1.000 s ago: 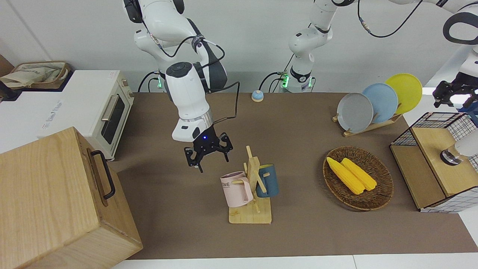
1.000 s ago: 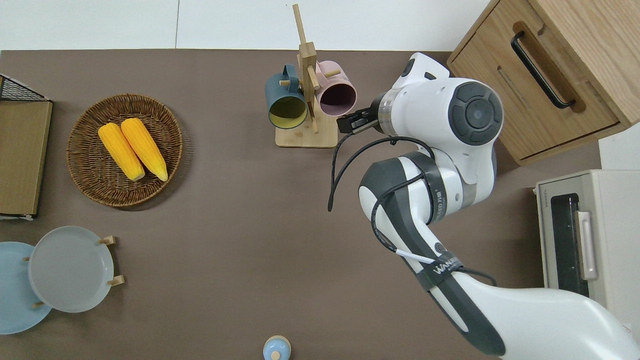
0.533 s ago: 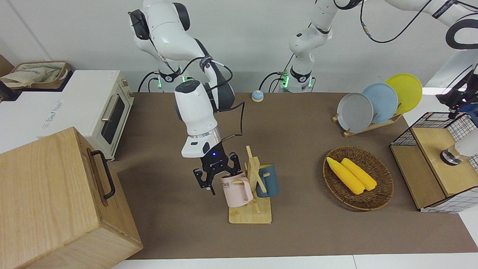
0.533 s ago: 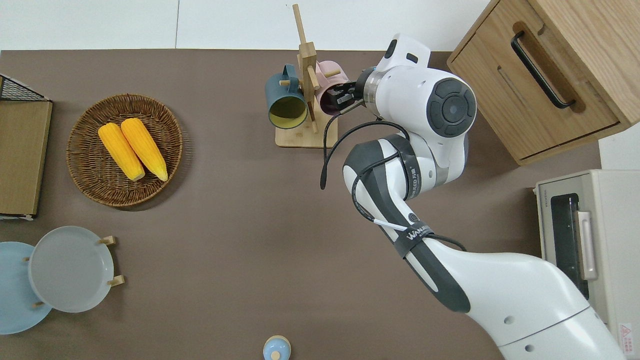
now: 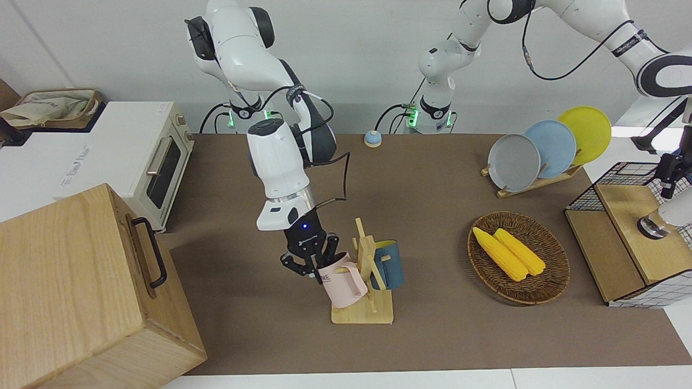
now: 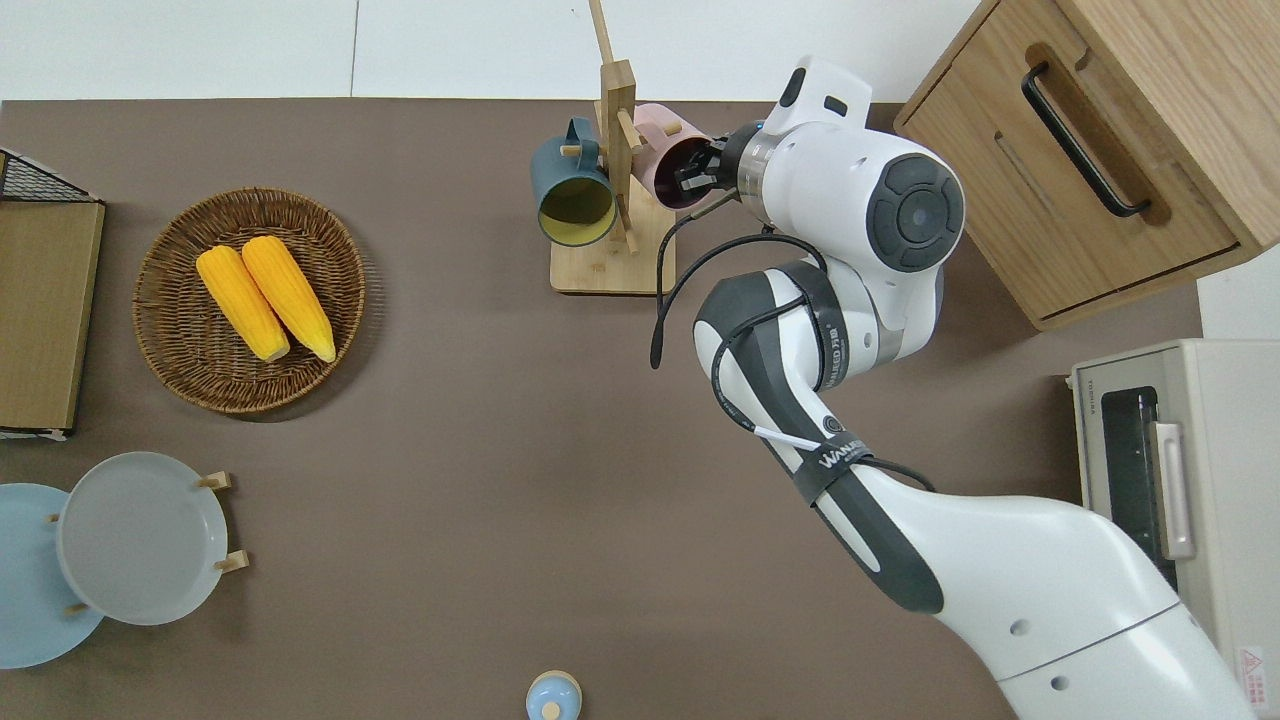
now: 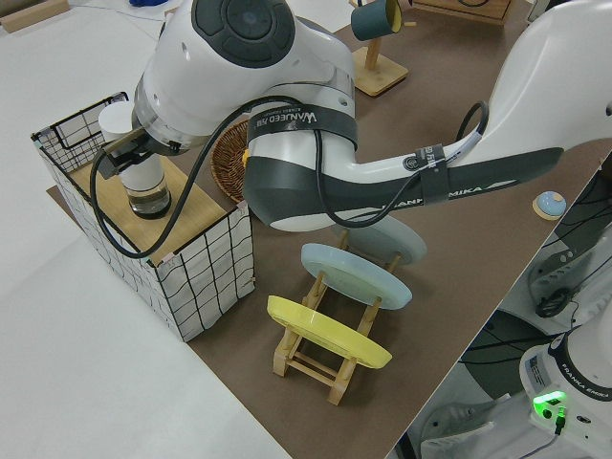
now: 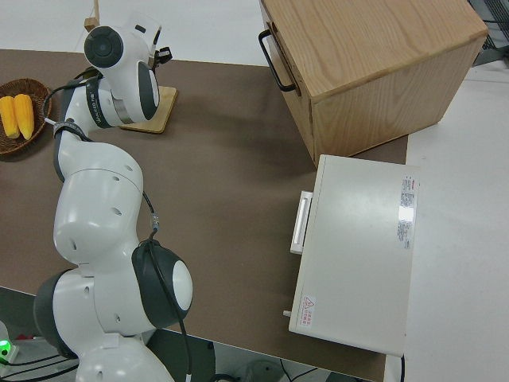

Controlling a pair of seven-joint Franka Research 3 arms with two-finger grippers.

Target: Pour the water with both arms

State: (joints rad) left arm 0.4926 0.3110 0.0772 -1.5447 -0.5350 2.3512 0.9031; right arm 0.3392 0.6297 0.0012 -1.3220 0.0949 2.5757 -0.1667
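Note:
My right gripper (image 5: 316,265) is at the wooden mug rack (image 5: 362,314) and is shut on the rim of the pink mug (image 5: 344,287), one finger inside its mouth. The mug hangs tilted on its peg. In the overhead view the right gripper (image 6: 697,170) sits at the mouth of the pink mug (image 6: 655,132). A dark blue mug (image 5: 393,266) hangs on the rack's opposite side. My left gripper (image 5: 670,172) is low over the wire basket (image 5: 621,175), right beside a white bottle (image 5: 670,212) with a clear base. In the left side view the gripper (image 7: 120,158) is mostly hidden by the wrist.
A wicker basket (image 5: 519,294) with two corn cobs lies between the rack and the wire basket. A plate rack (image 5: 540,151) with three plates stands nearer to the robots. A wooden cabinet (image 5: 81,281) and a white toaster oven (image 5: 135,151) fill the right arm's end. A small blue bell (image 5: 372,139) sits near the arm bases.
My right gripper has come down to the pink mug and closed on its rim; the mug has tilted and the rack tipped slightly. My left gripper has moved toward the white bottle.

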